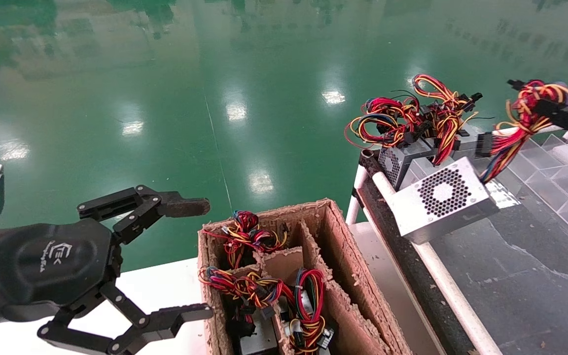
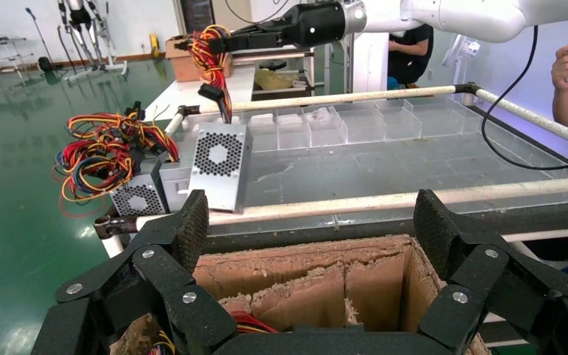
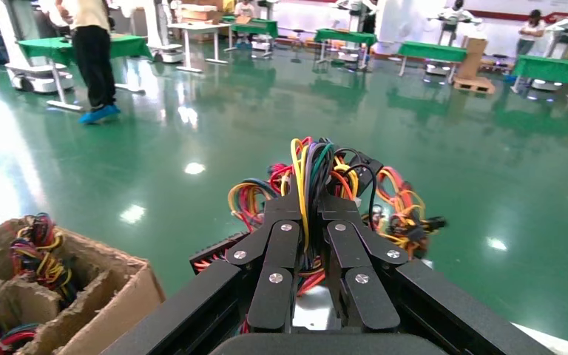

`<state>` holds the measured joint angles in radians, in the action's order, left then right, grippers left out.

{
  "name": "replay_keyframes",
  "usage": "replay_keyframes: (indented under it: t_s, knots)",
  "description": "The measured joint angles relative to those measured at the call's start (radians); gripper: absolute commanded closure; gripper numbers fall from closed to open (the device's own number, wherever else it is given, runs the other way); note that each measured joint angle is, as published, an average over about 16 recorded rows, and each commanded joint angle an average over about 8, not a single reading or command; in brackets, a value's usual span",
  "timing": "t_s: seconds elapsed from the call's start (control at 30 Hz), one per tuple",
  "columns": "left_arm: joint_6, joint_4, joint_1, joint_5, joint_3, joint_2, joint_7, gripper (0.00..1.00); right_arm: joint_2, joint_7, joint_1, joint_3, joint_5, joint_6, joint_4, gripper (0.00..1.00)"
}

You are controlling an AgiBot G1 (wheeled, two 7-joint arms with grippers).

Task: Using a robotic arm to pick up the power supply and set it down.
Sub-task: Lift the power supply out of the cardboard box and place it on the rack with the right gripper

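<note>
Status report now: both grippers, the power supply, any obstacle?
Right gripper shut on the wire bundle of the power supply. Power supply tilted at the conveyor edge, beside other power supplies. Left gripper open beside the cardboard box.

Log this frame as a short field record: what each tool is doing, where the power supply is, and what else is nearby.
right tool: shut on the wire bundle of the power supply
power supply: silver box, honeycomb vent showing, tilted, lower edge at the near rail of the conveyor table; contact unclear
left tool: open, beside the cardboard box, holding nothing
cardboard box: divided into compartments, wired units inside
other power supplies: grouped at the table's far corner, wires tangled above
</note>
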<state>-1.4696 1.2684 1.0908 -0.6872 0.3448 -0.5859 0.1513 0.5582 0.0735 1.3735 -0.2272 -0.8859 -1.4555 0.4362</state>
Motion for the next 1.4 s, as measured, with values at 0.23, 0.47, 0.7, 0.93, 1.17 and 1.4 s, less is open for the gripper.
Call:
replay_keyframes:
  t_s: [0.23, 0.47, 0.7, 0.93, 1.17, 1.4]
  knots:
    - [0.000, 0.000, 0.000, 0.000, 0.000, 0.000, 0.000, 0.00, -0.017, 0.040, 0.048, -0.013, -0.029, -0.029, -0.070, 1.00]
    - [0.000, 0.000, 0.000, 0.000, 0.000, 0.000, 0.000, 0.00, -0.031, 0.080, 0.099, -0.030, -0.065, -0.040, -0.135, 1.00]
    - [0.000, 0.000, 0.000, 0.000, 0.000, 0.000, 0.000, 0.00, -0.023, 0.124, 0.147, -0.052, -0.107, -0.016, -0.198, 1.00]
    - [0.000, 0.000, 0.000, 0.000, 0.000, 0.000, 0.000, 0.00, 0.019, 0.167, 0.185, -0.075, -0.147, 0.027, -0.256, 1.00]
    - [0.000, 0.000, 0.000, 0.000, 0.001, 0.000, 0.000, 0.00, 0.078, 0.199, 0.218, -0.094, -0.178, 0.070, -0.303, 1.00]
    - [0.000, 0.000, 0.000, 0.000, 0.001, 0.000, 0.000, 0.00, 0.138, 0.221, 0.253, -0.107, -0.198, 0.110, -0.338, 1.00]
